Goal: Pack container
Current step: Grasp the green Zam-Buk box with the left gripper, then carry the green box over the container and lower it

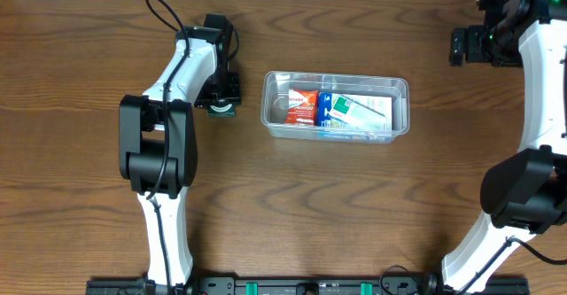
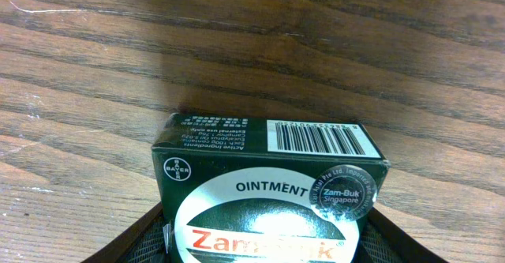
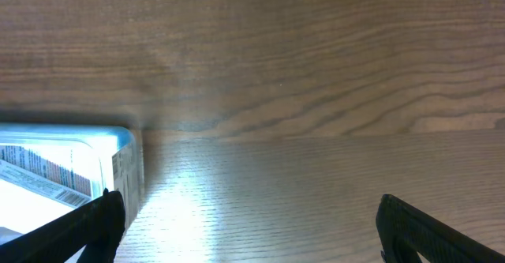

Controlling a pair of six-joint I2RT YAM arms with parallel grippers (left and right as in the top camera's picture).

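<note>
While your left tool (image 1: 221, 100) is clenched on a dark green ointment box (image 2: 260, 164), the container (image 1: 400, 89) sits at the middle of the counter (image 1: 80, 29), near that tool on its right and not touching it. You have a red packet (image 1: 302, 107) and a blue-and-white box (image 1: 354, 111) lying side by side inside the container. Your right tool (image 3: 251, 216) hangs released, fingers (image 3: 83, 231) spread wide with nothing between them, well apart from the container at the far right corner

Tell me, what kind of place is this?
Probably a robotics lab workbench: a white left arm and right arm flank a wooden table, a clear container holds small packets, and the left gripper holds a green ointment box.
</note>
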